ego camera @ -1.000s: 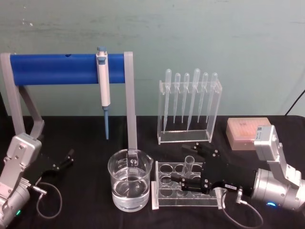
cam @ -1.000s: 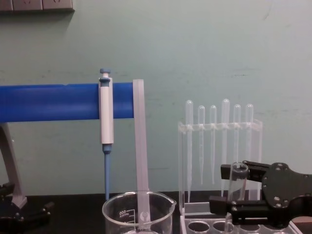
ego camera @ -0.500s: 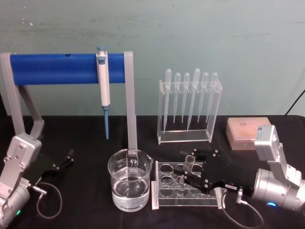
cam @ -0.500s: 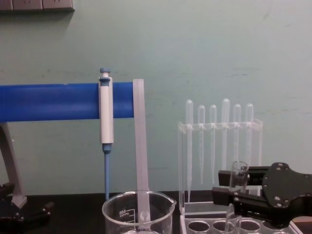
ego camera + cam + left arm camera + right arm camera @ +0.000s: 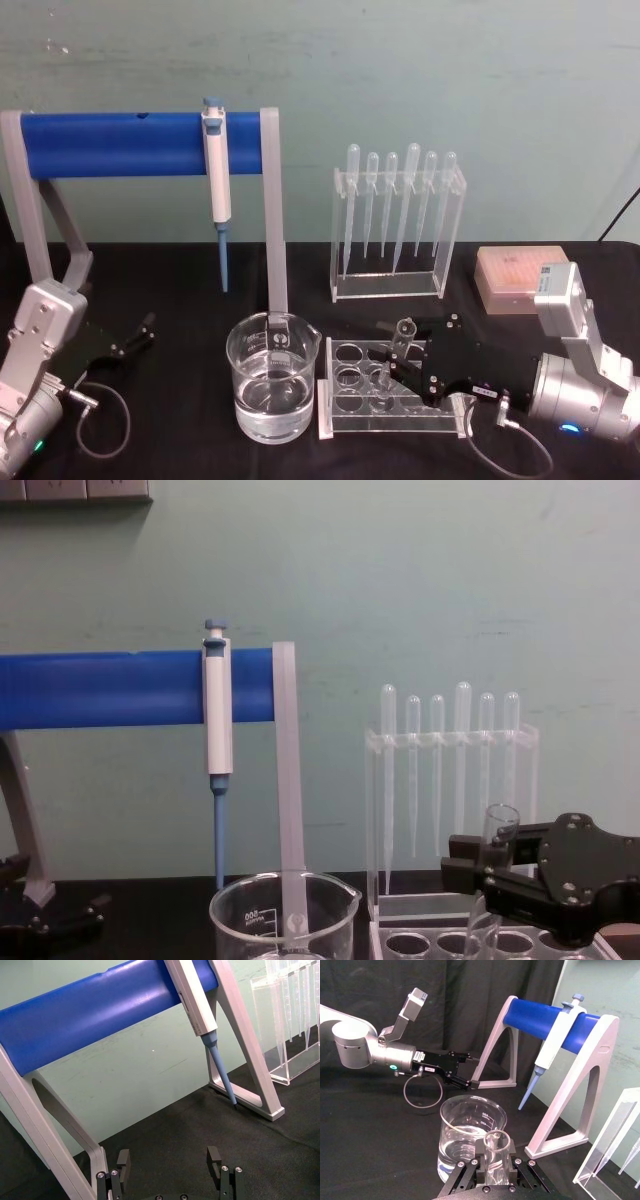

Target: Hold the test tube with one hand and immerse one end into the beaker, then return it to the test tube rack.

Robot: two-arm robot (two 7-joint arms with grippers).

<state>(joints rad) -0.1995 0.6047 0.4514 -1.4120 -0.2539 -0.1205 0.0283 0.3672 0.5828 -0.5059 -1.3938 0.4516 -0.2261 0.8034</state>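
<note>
Tipped since a second ago, the test tube (image 5: 399,348) leans with its bottom in the clear rack (image 5: 380,426), just beside the beaker (image 5: 272,378) of clear liquid on a black-draped table (image 5: 180,285) before a pale green wall (image 5: 450,80). The right gripper (image 5: 392,352) appears clamped on it, though contact is hard to read; the left gripper (image 5: 168,1160) lies parked at the table's left, fingers apart.

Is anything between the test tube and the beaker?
Nothing loose stands between them. The test tube, held tilted by the right end effector, has its lower end in the rack, whose left end sits beside the beaker. Left end effector sits far left.
</note>
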